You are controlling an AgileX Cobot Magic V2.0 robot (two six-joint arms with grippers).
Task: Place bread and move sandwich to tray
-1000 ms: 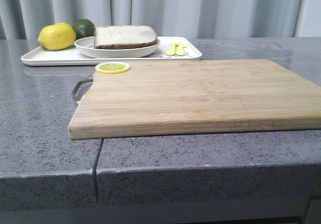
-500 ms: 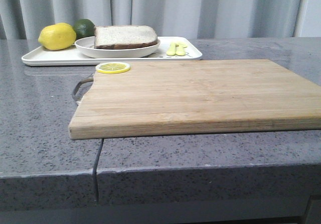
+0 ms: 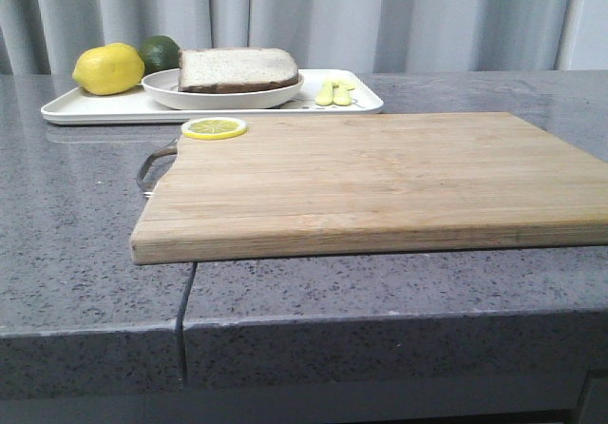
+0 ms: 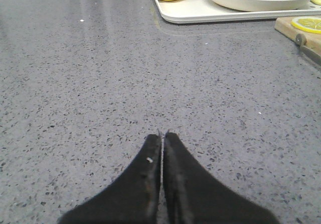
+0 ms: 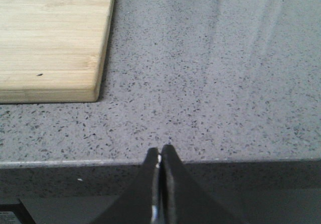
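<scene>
Apparently at the closing step: both the left tool [image 4: 162, 136] and the right tool [image 5: 159, 153] pinched together, empty, low over the bench [image 3: 76, 215]; bread-topped sandwich [image 3: 237, 68] on its plate [image 3: 166, 88] already on the tray [image 3: 95, 108], egg unseen; next, nothing beyond keeping clear.

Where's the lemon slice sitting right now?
In the front view, the lemon slice lies flat on the far-left corner of the cutting board, just in front of the tray holding the plate.
</scene>
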